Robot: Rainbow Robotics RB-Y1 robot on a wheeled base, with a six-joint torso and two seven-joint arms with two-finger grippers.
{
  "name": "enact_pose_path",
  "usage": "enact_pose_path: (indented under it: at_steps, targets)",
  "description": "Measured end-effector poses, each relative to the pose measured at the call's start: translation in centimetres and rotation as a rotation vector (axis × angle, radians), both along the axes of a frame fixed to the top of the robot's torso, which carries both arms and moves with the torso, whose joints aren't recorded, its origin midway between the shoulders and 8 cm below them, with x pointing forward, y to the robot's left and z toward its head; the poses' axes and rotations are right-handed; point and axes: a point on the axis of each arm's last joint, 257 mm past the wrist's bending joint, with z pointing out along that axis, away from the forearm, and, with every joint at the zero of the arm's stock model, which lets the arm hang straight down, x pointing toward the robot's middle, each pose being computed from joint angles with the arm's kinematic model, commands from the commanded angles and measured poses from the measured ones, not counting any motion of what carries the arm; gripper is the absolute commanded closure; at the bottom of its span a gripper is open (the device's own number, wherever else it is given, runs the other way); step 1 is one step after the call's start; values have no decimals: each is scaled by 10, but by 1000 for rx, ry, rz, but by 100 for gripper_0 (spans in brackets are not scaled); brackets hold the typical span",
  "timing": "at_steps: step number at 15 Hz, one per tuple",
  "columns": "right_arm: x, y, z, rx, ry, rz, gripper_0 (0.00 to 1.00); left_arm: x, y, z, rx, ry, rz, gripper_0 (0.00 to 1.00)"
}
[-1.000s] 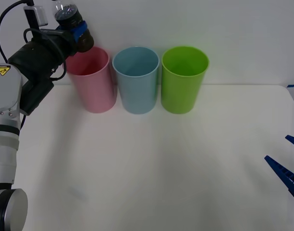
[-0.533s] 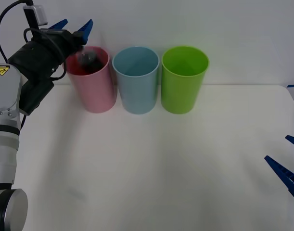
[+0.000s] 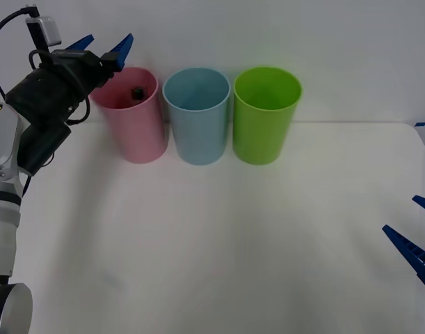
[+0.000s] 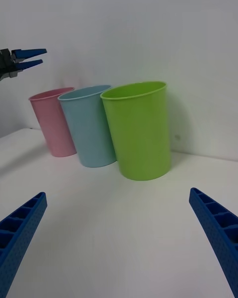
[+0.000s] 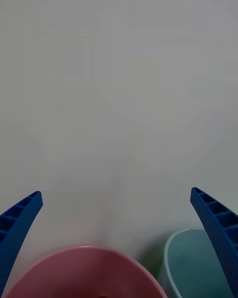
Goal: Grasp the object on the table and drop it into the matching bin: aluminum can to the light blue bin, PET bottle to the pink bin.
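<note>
While its fingers stand spread, the left gripper (image 3: 104,46) hangs above the pink bin (image 3: 133,118).
PET bottle (image 3: 137,91) lies inside that bin, beside the light blue bin (image 3: 196,118); right gripper (image 3: 415,240) waits open over the tabletop (image 3: 233,236).

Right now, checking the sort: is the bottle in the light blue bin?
No, the bottle's black cap shows inside the pink bin, while the light blue bin beside it looks empty.

A plain robot test lab: a bare white table (image 3: 219,250) against a blank white wall (image 3: 302,35), three coloured plastic bins (image 3: 268,115) lined up ahead of the wide-open right gripper (image 4: 119,243).
</note>
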Motion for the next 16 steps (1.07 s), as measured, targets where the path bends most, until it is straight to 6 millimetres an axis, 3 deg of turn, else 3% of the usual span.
enact_pose_path:
  at_steps: [6, 16]
  targets:
    - [0, 0, 0, 0, 0, 0, 0, -36, 27, -12, -15, -7, -25, 0]
    - [0, 0, 0, 0, 0, 0, 0, -127, 79, -47, 10, -1, -34, 0]
